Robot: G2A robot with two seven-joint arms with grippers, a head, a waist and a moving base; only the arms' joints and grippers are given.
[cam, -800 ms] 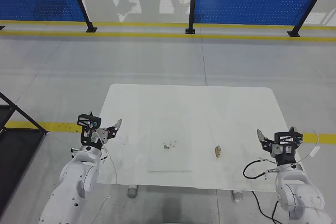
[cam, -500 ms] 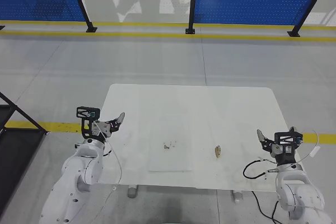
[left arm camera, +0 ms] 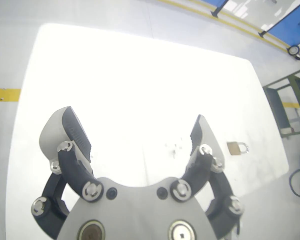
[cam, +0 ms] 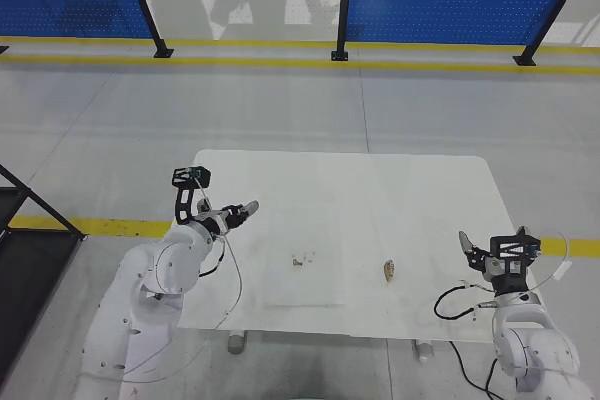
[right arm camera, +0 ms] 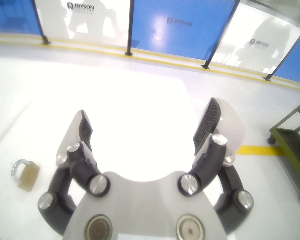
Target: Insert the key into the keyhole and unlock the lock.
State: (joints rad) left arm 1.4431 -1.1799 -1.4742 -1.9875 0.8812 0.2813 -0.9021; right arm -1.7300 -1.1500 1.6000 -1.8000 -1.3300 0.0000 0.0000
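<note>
Brass lock (cam: 389, 268) lies nearer my right gripper (right arm camera: 148, 109); the key (cam: 298, 262), probably that speck, nearer my left gripper (left arm camera: 133, 113); both jaws gape empty.

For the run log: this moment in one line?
left gripper open over table | right gripper open at table edge | key, lock on table, neither held

A white table (cam: 420, 180) with rounded corners stands on a pale grey floor (cam: 280, 110). Along the far side runs a yellow line (cam: 260, 62), beneath a fence of blue panels (cam: 440, 20) and whitish panels (cam: 245, 15) held by black posts (cam: 337, 30). Another yellow stripe (cam: 70, 226) crosses the floor beside the table. A black frame (cam: 10, 280), perhaps a rack, stands off the table's left, a green wheeled cart (right arm camera: 293, 136) off its right. The light is bright.
</note>
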